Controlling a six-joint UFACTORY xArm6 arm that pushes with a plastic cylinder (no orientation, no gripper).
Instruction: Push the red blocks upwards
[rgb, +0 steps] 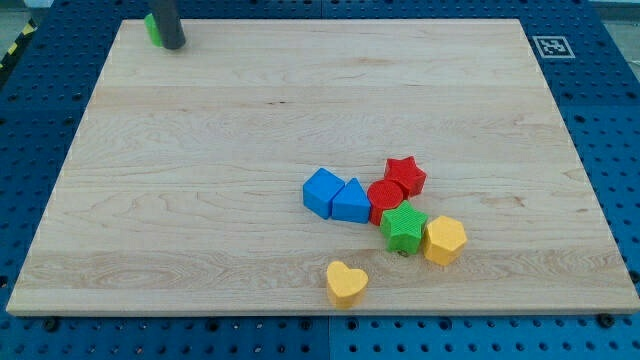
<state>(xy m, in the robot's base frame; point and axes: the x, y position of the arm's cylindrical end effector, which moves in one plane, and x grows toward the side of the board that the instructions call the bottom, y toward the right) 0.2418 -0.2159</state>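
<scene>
While the wooden surface (200, 150) fills the view, my tip (174, 45) sits far left, touching a green block (152, 28); as a bare rod, this end effector holds nothing. Right of centre, touching: blue cube (322, 191), blue triangle (351, 201), red cylinder (384, 197), red star (405, 175), green star (403, 228), yellow hexagon (443, 240). Nearer, a yellow heart (346, 282).

arm: dark rod upright | my tip (174, 46): view's top-left corner

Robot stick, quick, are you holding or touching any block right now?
My tip: holding nothing, it is only a rod. It sits at the board's top left, beside a green block, far from the red star and red round block.
</scene>
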